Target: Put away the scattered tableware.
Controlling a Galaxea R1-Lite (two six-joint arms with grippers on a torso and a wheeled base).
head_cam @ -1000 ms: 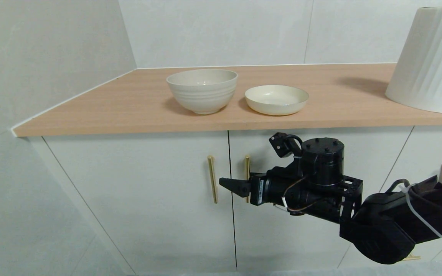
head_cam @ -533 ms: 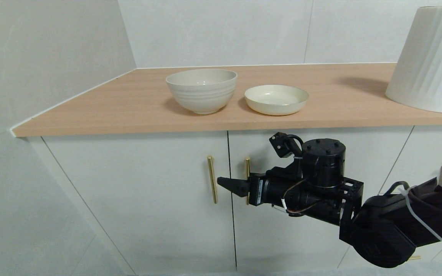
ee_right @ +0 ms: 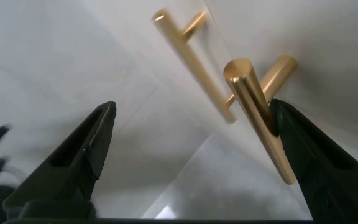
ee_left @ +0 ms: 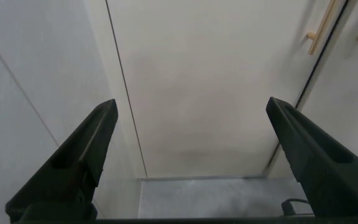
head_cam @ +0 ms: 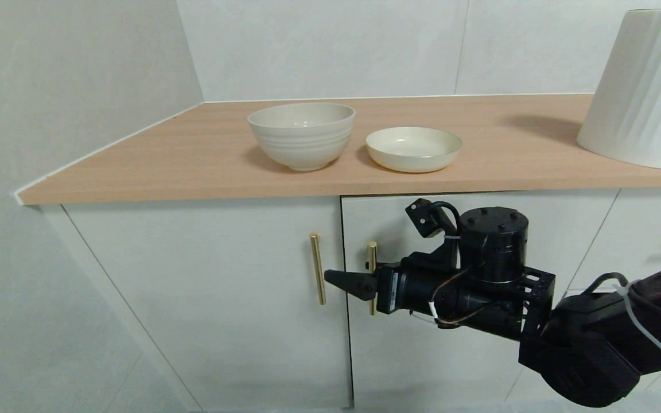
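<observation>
Right gripper (head_cam: 343,281) is hanging wide open, empty, one finger against the right handle (head_cam: 372,265); left gripper (ee_left: 191,109) is gaping empty too; bowl (head_cam: 302,135) and dish (head_cam: 413,149) are sitting on the counter (head_cam: 147,166).

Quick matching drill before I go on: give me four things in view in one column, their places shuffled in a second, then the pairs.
1 deep bowl
2 shallow dish
3 right hand
4 ribbed white container

A counter, far right end
B at the brass door handles
C counter, nearest the corner
D counter, middle of three

Pairs: 1-C, 2-D, 3-B, 4-A
</observation>
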